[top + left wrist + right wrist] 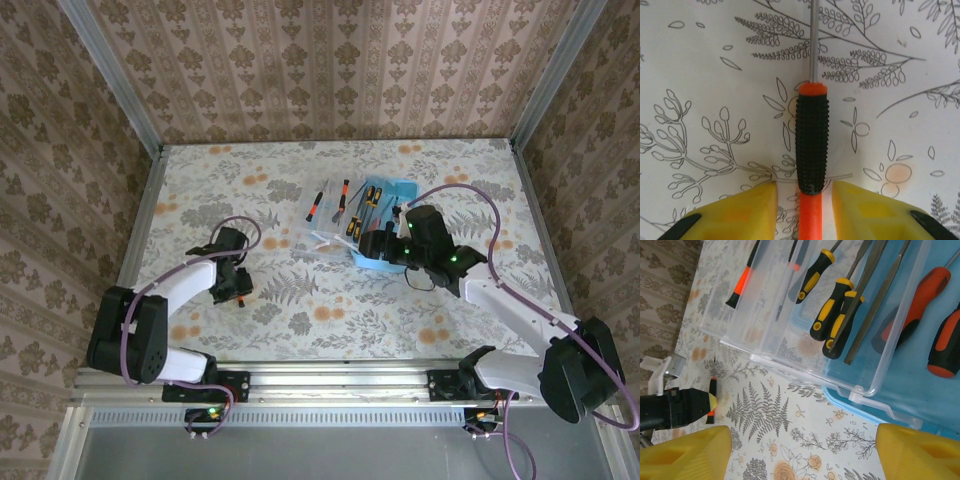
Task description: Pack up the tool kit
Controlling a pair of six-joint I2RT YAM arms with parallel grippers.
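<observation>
Top external: blue case (400, 188) sits open on the table (300, 325), right of centre and toward the far edge, w/ its clear lid (328, 238) folded out flat on its left side. A pair of orange-and-black screwdrivers (315, 205) lies at the lid's far end; can't tell if on or under it. R end effector (378, 245) hangs over the case's near edge. Right wrist shows its yellow fingers (685, 455) spread wide w/ nothing between them. Red-and-black screwdrivers (920, 300) lie in the blue tray. Yellow-and-black tools (832, 315) and grey files (875, 300) lie beside them by the lid, can't tell which half. L end effector (235, 283) is well apart from the case, left of centre, down at the table. Left wrist: its fingers straddle the handle of another orange-and-black screwdriver (811, 145), which lies flat w/ its shaft pointing away. A thin gap shows each side, so not pinching it yet.
</observation>
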